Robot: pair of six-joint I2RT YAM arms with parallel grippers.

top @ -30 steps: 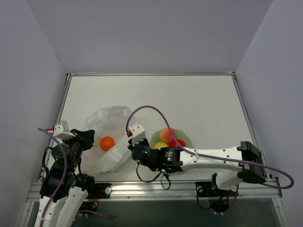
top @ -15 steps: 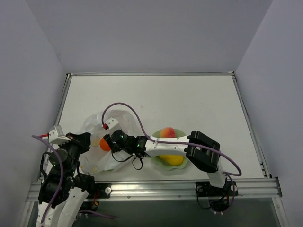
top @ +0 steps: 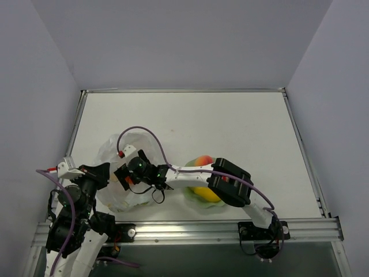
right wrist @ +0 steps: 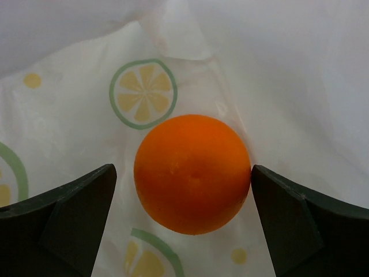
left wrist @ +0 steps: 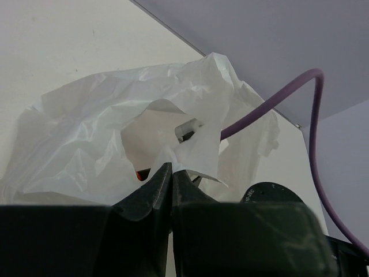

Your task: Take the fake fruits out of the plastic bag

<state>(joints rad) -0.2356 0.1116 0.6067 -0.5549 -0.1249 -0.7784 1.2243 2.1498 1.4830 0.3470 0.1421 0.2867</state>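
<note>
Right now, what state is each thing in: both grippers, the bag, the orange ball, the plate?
left gripper: shut, pinching the bag's edge.
right gripper: open, one finger on each side of the orange ball, not closed on it.
plastic bag: crumpled, mouth open.
orange ball: inside the bag, not gripped.
plate: holding the peach and a yellow fruit.

left gripper [left wrist: 168, 176] pinched shut; right gripper [right wrist: 182, 179] spread wide, arm stretched leftward

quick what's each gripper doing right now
Left gripper: shut, pinching the edge of the crinkled translucent white plastic bag.
Right gripper: open inside the bag, straddling the glossy orange ball, not gripping it.
</note>
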